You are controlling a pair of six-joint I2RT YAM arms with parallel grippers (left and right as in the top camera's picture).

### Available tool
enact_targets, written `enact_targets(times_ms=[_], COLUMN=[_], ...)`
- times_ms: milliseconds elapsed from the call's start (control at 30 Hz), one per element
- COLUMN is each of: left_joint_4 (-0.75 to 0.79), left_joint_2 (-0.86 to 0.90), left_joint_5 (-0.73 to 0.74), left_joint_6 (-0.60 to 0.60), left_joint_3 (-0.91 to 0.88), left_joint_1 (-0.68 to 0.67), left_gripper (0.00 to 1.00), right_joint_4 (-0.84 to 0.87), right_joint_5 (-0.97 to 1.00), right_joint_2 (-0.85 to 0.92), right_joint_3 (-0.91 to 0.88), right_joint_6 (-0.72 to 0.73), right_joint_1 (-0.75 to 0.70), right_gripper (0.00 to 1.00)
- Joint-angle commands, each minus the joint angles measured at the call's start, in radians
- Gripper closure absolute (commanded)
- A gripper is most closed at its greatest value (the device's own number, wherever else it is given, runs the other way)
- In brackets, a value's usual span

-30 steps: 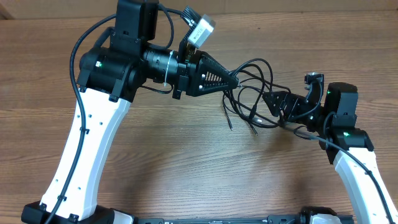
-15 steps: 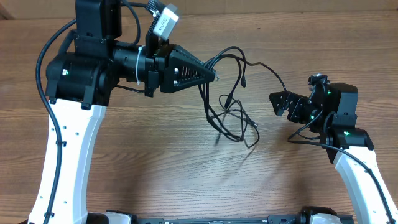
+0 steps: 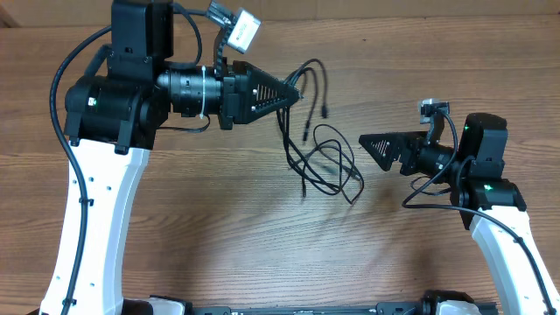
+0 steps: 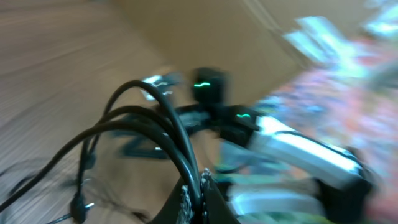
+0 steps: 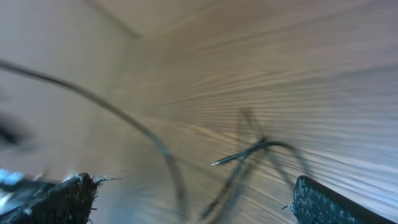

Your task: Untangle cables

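Left gripper [image 3: 295, 91] is clenched on the cables [image 3: 325, 163]. The left wrist view shows several black strands pinched together between its fingers [image 4: 200, 194] and arching out ahead. The bundle hangs from that pinch, raised above the wood surface [image 3: 219, 227]. Its lower loops sag down between the two arms, and it is unclear whether they touch the surface. Two loose plug ends [image 3: 325, 112] dangle just beside the left gripper tip. Right gripper [image 3: 367, 142] is released and empty, with its fingers spread wide in the right wrist view. It sits near the loops on their right but apart from them. Both wrist views are blurred, so strand detail is poor.

Risks:
- The left pinch holds several strands at once, so any pull would likely drag the whole knot along or tighten it rather than separate one cord.
- The thin cords could slip out of the pinch under tension.
- The right gripper could close on air or on two crossed strands, because the loops are thin and free-hanging.
- A dangling plug could snag in a loop.
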Motion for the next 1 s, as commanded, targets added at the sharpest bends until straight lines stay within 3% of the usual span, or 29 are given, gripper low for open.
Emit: enact_targets(times_ms=[0, 133, 300, 400, 600, 633, 700, 733, 767, 867, 967], left_joint_4=[-0.043, -0.125, -0.231, -0.275, -0.285, -0.285, -0.285, -0.285, -0.285, -0.285, -0.286], left_joint_2=[-0.014, -0.012, -0.005, 0.0, 0.01, 0.011, 0.015, 0.017, 0.018, 0.02, 0.021], left_joint_5=[-0.359, -0.764, -1.098, -1.172, -1.192, -1.192, -1.192, -1.191, -1.191, -1.187, -1.187], left_joint_6=[-0.043, -0.161, -0.335, -0.394, -0.398, -0.397, -0.397, -0.397, -0.397, -0.397, -0.397], left_joint_3=[0.021, 0.02, 0.02, 0.019, 0.002, 0.0, 0.0, 0.0, 0.0, 0.0, 0.0], left_joint_1=[0.006, 0.006, 0.008, 0.008, 0.008, 0.008, 0.008, 0.008, 0.008, 0.008, 0.007], left_gripper=[0.96, 0.96, 0.96, 0.96, 0.94, 0.86, 0.48, 0.37, 0.34, 0.09, 0.02], right_joint_4=[0.026, 0.024, 0.024, 0.024, 0.015, 0.011, 0.0, -0.005, -0.01, -0.014, -0.018], right_joint_5=[-0.178, -0.185, -0.185, -0.185, -0.184, -0.18, -0.164, -0.156, -0.152, -0.151, -0.151], right_joint_2=[-0.003, -0.003, -0.003, -0.003, -0.003, -0.003, -0.003, -0.003, -0.003, -0.003, -0.003], right_joint_3=[-0.004, -0.004, -0.004, -0.004, -0.004, -0.004, -0.004, -0.004, -0.004, -0.004, -0.004], right_joint_6=[-0.013, -0.013, -0.013, -0.013, -0.014, -0.014, -0.014, -0.014, -0.014, -0.014, -0.014], right_joint_1=[-0.003, -0.003, -0.003, -0.003, -0.003, -0.003, -0.003, -0.003, -0.003, -0.003, -0.003], right_gripper=[0.0, 0.0, 0.0, 0.0, 0.0, 0.0, 0.0, 0.0, 0.0, 0.0, 0.0])
